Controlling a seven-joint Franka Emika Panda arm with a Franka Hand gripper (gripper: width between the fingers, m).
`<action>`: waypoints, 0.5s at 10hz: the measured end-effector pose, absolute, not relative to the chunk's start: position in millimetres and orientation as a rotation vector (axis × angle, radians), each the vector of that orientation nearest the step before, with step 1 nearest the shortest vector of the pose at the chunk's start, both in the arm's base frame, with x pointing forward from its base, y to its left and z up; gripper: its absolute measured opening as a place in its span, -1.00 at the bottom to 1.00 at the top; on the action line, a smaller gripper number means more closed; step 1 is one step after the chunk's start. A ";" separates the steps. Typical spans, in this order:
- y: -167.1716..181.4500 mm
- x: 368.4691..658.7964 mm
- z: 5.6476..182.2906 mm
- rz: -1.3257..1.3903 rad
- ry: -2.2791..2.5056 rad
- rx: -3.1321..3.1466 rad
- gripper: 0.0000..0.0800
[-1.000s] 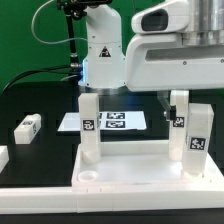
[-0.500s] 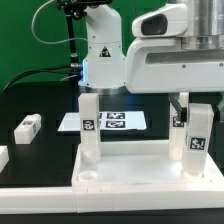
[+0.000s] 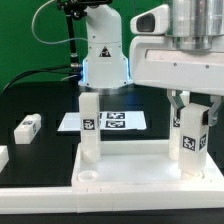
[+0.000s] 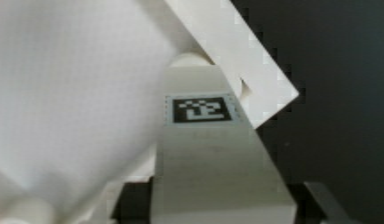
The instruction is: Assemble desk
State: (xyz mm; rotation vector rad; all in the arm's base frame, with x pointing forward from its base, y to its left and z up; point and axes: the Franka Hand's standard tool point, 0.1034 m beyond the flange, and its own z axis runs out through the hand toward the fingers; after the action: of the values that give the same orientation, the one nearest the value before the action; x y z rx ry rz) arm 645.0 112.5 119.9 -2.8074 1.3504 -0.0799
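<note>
The white desk tabletop (image 3: 125, 182) lies flat at the front, rim up. One leg post (image 3: 88, 125) stands in its far socket on the exterior view's left. A second tagged post (image 3: 177, 118) shows partly behind the gripper. My gripper (image 3: 193, 108) is shut on a third leg post (image 3: 190, 148), which stands upright at the tabletop's corner on the exterior view's right. In the wrist view the dark fingers (image 4: 139, 202) flank this post (image 4: 215, 150) closely, and its tag faces the camera. The tabletop's edge (image 4: 242, 60) lies beyond it. An empty round socket (image 3: 88, 176) shows at the near corner.
A loose leg post (image 3: 27, 126) lies on the black table at the exterior view's left. The marker board (image 3: 108, 121) lies behind the tabletop. A white piece (image 3: 3, 158) pokes in at the left edge. The arm's base (image 3: 100, 55) stands at the back.
My wrist has turned over the post. The held leg post and its tag have moved a little to the left.
</note>
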 end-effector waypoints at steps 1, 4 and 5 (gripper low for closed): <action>113.3 644.4 120.4 -0.080 1.483 -2.743 -0.27; 116.0 643.7 119.9 -0.048 1.894 -2.442 -0.27; 114.9 642.1 119.6 -0.054 1.981 -2.349 -0.27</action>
State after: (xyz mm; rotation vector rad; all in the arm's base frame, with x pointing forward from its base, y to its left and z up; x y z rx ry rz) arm 642.1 114.9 119.6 -2.3485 1.9815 -0.0536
